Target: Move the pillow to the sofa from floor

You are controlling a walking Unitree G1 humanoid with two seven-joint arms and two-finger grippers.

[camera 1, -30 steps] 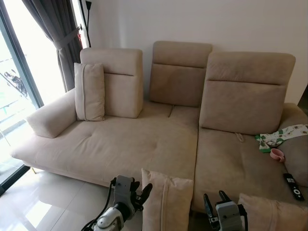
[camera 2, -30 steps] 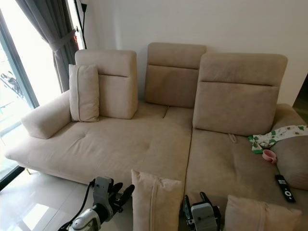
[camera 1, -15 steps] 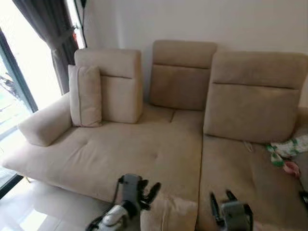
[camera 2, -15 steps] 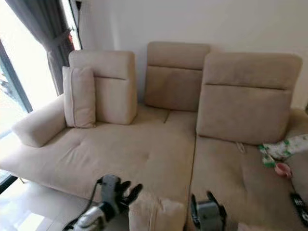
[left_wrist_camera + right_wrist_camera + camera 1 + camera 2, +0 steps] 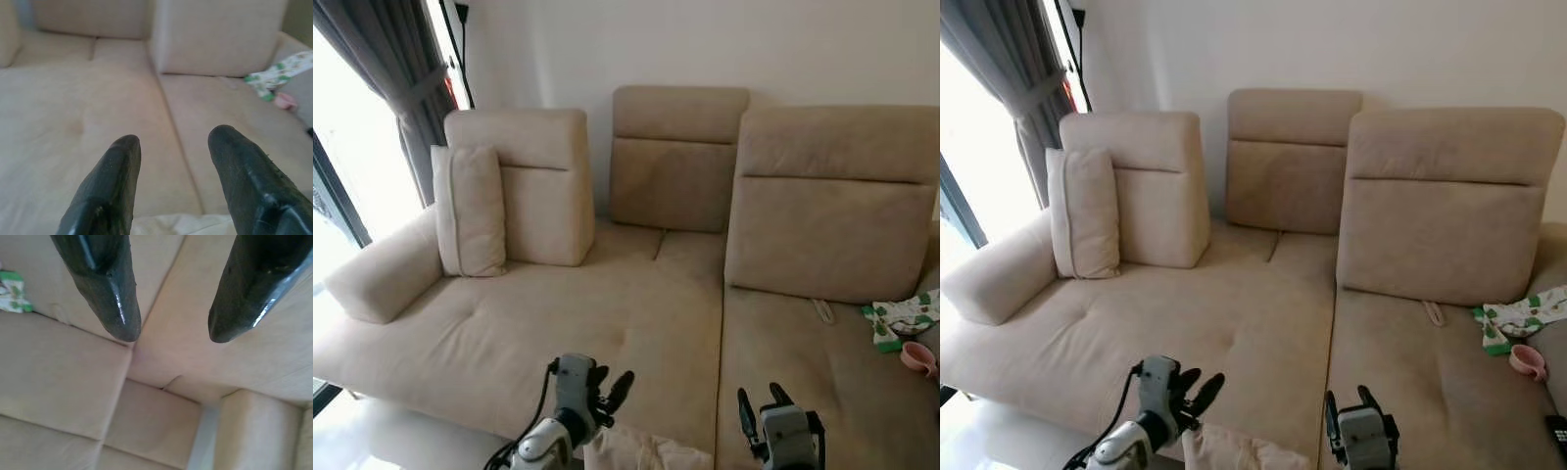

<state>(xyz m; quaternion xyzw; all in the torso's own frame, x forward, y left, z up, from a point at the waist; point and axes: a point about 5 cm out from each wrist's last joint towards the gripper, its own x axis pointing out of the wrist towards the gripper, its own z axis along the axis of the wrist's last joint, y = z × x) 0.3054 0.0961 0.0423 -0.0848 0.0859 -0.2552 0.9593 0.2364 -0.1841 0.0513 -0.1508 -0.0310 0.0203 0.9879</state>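
The pillow point(image 5: 646, 452) lies just below the left claw point(image 5: 605, 390) and beside the right claw point(image 5: 756, 416), both released with fingers apart, in front of the sofa point(image 5: 607, 313) seat edge.

The sofa point(image 5: 636, 313) was plain beige throughout. The pillow point(image 5: 646, 452) at the near edge was matching beige. A second beige cushion point(image 5: 470, 211) stood far left. The cloth point(image 5: 901, 318) at right was white with green print. The curtain point(image 5: 396, 69) was dark grey. Both pincers' fingers point(image 5: 110, 186) were glossy black.
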